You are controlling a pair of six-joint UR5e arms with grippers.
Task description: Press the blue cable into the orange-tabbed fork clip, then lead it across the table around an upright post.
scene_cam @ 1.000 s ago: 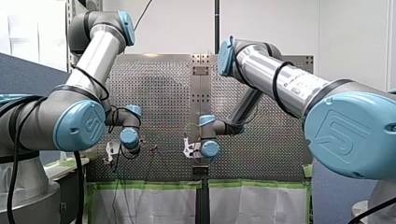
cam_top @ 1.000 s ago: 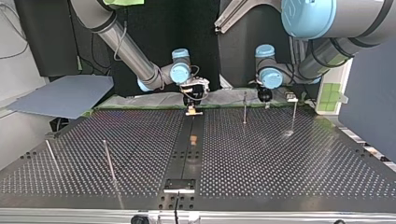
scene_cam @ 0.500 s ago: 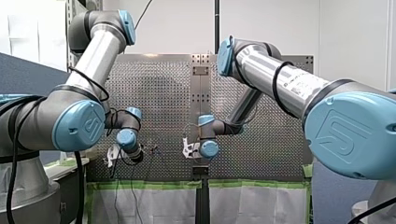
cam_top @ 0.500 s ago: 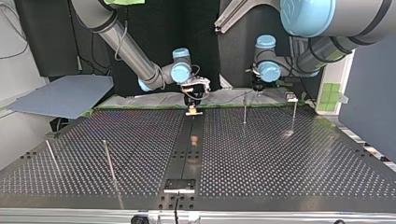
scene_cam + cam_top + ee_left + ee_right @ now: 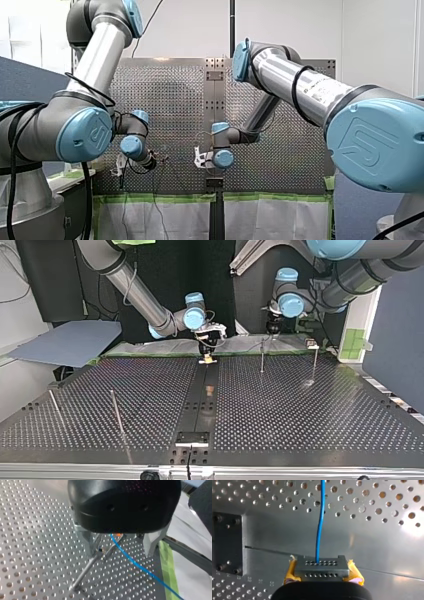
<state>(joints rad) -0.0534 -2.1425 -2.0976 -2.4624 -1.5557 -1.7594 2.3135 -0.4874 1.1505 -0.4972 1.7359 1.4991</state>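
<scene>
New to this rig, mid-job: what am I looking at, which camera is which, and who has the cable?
Two robot arms work over a perforated table. The front view looks from behind them; the top view faces them, so sides swap: my right arm is at its left. Each wrist view looks along one gripper. Thin upright posts stand on the table. In the right wrist view the blue cable runs straight to my right gripper, low over the centre strip. In the left wrist view it passes under my left gripper, near one post. Whether either gripper clamps it, I cannot tell.
</scene>
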